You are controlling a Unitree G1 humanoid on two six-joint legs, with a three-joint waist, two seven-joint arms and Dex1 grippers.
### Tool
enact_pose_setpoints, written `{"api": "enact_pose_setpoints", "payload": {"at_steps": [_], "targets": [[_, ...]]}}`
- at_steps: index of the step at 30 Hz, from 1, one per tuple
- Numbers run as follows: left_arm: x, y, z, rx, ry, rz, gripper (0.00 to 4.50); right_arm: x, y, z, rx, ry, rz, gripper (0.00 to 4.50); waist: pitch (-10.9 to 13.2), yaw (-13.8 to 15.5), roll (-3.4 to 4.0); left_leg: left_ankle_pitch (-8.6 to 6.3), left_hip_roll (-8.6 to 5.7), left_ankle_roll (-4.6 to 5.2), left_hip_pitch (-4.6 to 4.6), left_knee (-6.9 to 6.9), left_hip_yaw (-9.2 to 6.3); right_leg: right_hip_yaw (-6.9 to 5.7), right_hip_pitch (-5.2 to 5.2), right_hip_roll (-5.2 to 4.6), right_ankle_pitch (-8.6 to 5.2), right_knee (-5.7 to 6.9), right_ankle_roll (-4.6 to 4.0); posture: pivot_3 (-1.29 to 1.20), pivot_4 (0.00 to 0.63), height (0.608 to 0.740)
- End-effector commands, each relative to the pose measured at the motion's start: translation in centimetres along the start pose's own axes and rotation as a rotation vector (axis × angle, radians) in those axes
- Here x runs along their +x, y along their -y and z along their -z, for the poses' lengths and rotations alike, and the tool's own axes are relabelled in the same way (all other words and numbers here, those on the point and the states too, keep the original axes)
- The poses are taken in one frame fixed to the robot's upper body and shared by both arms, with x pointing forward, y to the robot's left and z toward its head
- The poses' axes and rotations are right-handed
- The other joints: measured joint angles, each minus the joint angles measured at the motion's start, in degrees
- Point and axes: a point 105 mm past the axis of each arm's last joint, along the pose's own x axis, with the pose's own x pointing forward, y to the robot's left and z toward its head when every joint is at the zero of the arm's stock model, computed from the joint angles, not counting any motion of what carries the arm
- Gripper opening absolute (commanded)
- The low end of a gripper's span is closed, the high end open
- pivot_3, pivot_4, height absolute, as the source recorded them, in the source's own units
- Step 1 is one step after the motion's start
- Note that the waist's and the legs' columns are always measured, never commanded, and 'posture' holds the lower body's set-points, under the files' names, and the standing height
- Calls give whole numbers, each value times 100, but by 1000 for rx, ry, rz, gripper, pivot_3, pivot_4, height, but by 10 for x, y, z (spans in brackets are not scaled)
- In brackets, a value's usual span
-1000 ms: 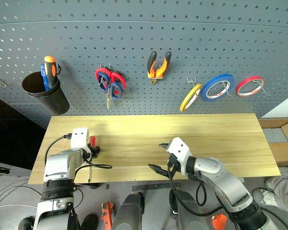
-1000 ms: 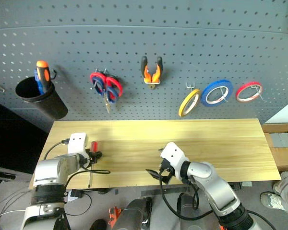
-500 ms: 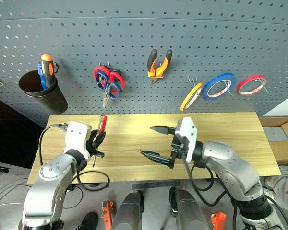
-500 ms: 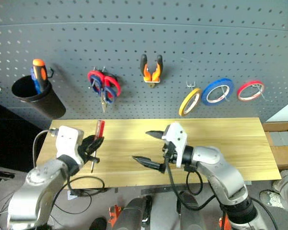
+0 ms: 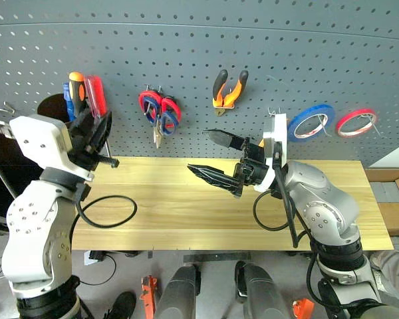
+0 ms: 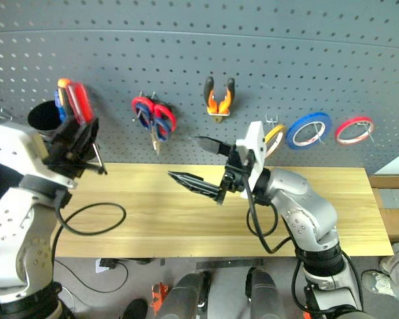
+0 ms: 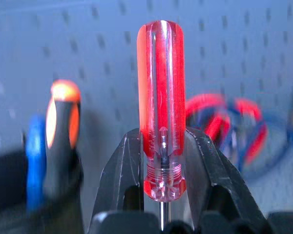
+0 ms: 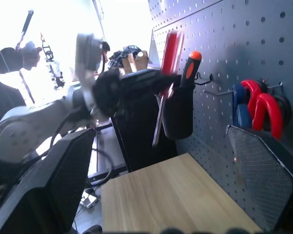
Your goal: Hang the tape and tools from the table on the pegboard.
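Left claw (image 5: 95, 133) is clenched tight on a red-handled screwdriver (image 7: 160, 107), gripping it low on the clear red handle so the handle stands up above the fingers and the steel shaft runs down below them. The long axis is near upright, tipped a little. And look where it is: just beside the black cup (image 5: 53, 106) hanging on the pegboard (image 5: 186, 53), the one with an orange-handled screwdriver (image 5: 76, 83) and something blue already standing in it. The cup's mouth sits just to the far side and a shade lower than the red handle, so I'd judge the next move is a short carry across and a drop, shaft first. The left arm is plainly the nearer one for that job.

Over to the right claw (image 5: 213, 156): released, fingers spread wide, holding nothing, hovering above the middle of the bench (image 5: 186, 212) and pointing across toward the left arm. Its wrist view looks straight at the cup and the gripped screwdriver.

On the board, the blue-handled scissors (image 5: 163, 123) hang together with a red pair, the orange-and-black pliers (image 5: 227, 90) hang next along, and the yellow tape (image 6: 276, 138) peeks out behind the right arm, beside the blue tape (image 5: 311, 121) and red tape (image 5: 356, 122) rings.
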Motion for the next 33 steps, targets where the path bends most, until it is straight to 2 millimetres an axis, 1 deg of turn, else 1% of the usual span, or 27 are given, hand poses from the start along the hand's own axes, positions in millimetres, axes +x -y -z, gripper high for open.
{"api": "enact_pose_setpoints", "payload": {"at_steps": [1,4,6,12,14,16,18,21,22,25,26,28,29,31,32,33], "targets": [[2,-17,-20,22,87,-46,761,4,-4,-8,-53,32,-42,4500,-18,-7,-2,1,2,-2,0,0,4,4,-2,2,0,2,0,87,183,740],[5,-25,-32,43,136,-44,761,6,-3,-5,-62,28,-48,4500,-81,-3,-9,7,8,-13,0,0,5,5,-6,10,0,8,0,79,170,740],[7,-35,-43,26,181,-63,761,7,-3,-4,-68,24,-50,4500,-118,-1,-21,8,6,-13,0,2,8,9,-4,10,0,7,0,75,165,740],[18,-70,-86,6,334,-115,761,4,1,1,-80,-1,-45,4500,-187,-4,-56,8,6,-14,1,9,5,7,-2,13,2,13,1,55,154,740],[21,-85,-90,31,348,-170,761,4,1,1,-80,-4,-42,4500,-201,-4,-58,9,4,-14,1,10,6,6,-2,14,2,13,1,55,151,740],[27,-89,-87,66,343,-184,761,4,1,2,-78,-4,-41,4500,-237,-5,-57,9,4,-14,1,10,8,5,-3,14,2,12,1,55,150,740],[32,-89,-82,77,343,-184,761,5,0,3,-80,-6,-39,4500,-276,-5,-58,9,5,-14,2,8,9,4,-4,15,2,12,1,49,149,740],[35,-92,-70,102,313,-198,761,5,0,2,-84,-5,-30,4500,-302,-14,-62,9,6,-15,3,11,9,5,-3,16,3,14,1,41,149,740],[35,-92,-64,111,292,-196,761,5,1,1,-86,-6,-27,4500,-306,-18,-65,9,6,-15,3,13,10,5,-3,16,3,16,1,37,153,740],[35,-97,-35,111,195,-236,761,4,1,2,-87,-12,-22,4500,-314,-31,-65,9,5,-15,6,13,13,10,-2,16,3,18,1,33,159,740],[36,-93,-25,109,166,-219,761,3,1,2,-85,-16,-18,4500,-316,-35,-63,9,6,-15,7,13,12,12,-3,16,3,18,1,33,161,740],[34,-93,-13,73,125,-239,761,3,1,4,-81,-22,-10,4500,-319,-36,-64,9,6,-15,8,13,12,13,-3,16,3,21,1,26,166,740],[32,-94,-11,73,123,-242,761,3,1,4,-81,-24,-7,4500,-320,-37,-66,9,6,-15,8,13,11,14,-2,16,4,21,1,25,167,740],[25,-101,-9,115,128,-271,1496,2,2,5,-76,-30,3,4500,-321,-52,-68,9,6,-15,7,14,12,16,-2,16,4,20,1,25,173,740],[22,-103,-9,109,135,-281,1685,1,2,6,-75,-33,7,4500,-321,-61,-68,9,6,-15,7,14,11,16,-3,15,4,20,1,28,177,740],[21,-104,-9,121,129,-285,2042,0,3,7,-73,-35,7,4500,-321,-71,-68,9,6,-15,7,13,11,17,-3,15,4,21,1,31,177,740]]}}
